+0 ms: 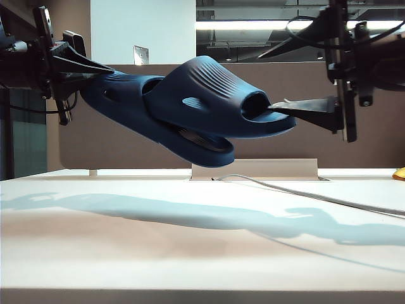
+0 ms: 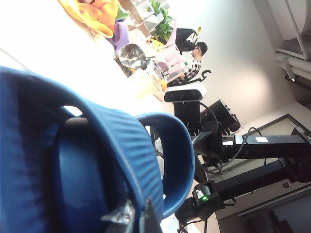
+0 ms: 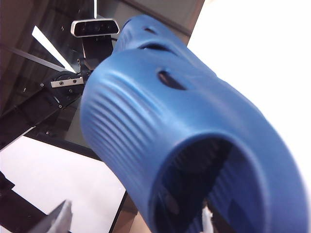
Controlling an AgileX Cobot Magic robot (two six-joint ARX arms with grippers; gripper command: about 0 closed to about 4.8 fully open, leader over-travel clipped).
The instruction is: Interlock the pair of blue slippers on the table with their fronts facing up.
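Because the task wants the two shoes nested with their fronts up, the pair of blue slippers (image 1: 196,107) is carried in the air between the two arms, well above the table (image 1: 190,253) and in front of the brown divider panel (image 1: 126,145). They are already pushed one into the other: one slipper's wide ribbed strap sits over the second, whose sole juts out beneath it. The bundle hangs roughly level, one toe towards the right side of the exterior view and the other towards the left, so it probably has yet to be tipped upright and set down.

On the left of that view, the left gripper (image 1: 95,66) is pressed together on the heel end of the pair, which appears to bear the whole weight; its wrist view is filled by the ribbed strap (image 2: 121,145) close in front of the fingertips (image 2: 121,213).

At the other end, the right gripper (image 1: 288,109) has its jaws spread wide. One finger (image 1: 304,107) points into the open toe mouth (image 3: 204,184), and whether it touches the foam cannot be told. It seems to grip nothing.
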